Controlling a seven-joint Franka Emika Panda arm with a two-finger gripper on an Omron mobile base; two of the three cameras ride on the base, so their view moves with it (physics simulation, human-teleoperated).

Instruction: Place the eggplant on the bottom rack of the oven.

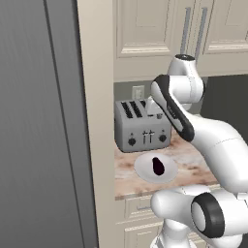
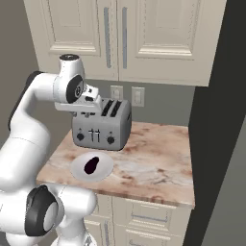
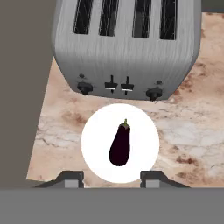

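Marbled tabletop (image 3: 192, 131): your eggplant (image 3: 119, 144) lies on a plate (image 3: 94, 144), ready for pickup; end effector (image 3: 111, 178) above, apparently apart, empty.

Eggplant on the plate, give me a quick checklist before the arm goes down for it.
1. Small dark purple glossy eggplant lies on the white round plate: ok.
2. Nothing touching it; silver four-slot toaster stands behind the plate: ok.
3. Gripper lined up over it: ok.
4. Jaws open enough to descend: ok.
5. Gripper empty: ok.
6. Oven door down, rack free: cannot tell.
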